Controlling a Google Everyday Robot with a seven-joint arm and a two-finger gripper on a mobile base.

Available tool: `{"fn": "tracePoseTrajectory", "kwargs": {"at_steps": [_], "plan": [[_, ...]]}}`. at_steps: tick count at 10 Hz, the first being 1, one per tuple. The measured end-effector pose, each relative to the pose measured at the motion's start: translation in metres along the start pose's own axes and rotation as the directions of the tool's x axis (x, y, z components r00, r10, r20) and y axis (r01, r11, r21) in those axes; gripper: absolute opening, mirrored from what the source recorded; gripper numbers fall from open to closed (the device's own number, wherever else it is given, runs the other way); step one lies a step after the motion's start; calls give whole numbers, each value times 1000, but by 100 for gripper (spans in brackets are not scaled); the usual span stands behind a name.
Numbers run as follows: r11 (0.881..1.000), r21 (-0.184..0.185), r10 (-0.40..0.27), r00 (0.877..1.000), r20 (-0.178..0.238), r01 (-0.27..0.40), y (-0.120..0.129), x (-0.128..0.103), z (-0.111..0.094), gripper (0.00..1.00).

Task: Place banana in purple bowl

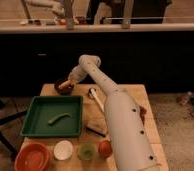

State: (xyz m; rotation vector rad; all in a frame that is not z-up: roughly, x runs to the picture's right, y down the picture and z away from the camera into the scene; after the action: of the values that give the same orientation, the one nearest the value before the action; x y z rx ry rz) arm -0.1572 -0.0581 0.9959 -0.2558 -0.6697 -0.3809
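Note:
The purple bowl [61, 88] stands at the far left corner of the wooden table [135, 95]. The banana [65, 85] shows as a short yellow piece at the bowl's rim, right under my gripper [70, 81]. The gripper reaches down over the bowl from the right, at the end of my long white arm [121, 125]. I cannot make out whether the banana rests in the bowl or is still held.
A green tray [37, 120] holds a green curved pod [59, 118]. Along the front edge stand an orange bowl [34, 156], a white bowl [63, 149], a small green bowl [86, 150] and a red fruit [105, 147]. A white-handled tool [95, 96] lies behind the arm.

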Motion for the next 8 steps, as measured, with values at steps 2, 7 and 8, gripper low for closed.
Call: {"fn": "tracePoseTrajectory", "kwargs": {"at_steps": [2,7,8], "plan": [[1000,0,0,1000,-1,0,0,0,0,3],[995,-16,-100,993,-58,100,-4,-10,-7,3],[993,-19,-113,992,-60,112,-5,-13,-7,3]]}}
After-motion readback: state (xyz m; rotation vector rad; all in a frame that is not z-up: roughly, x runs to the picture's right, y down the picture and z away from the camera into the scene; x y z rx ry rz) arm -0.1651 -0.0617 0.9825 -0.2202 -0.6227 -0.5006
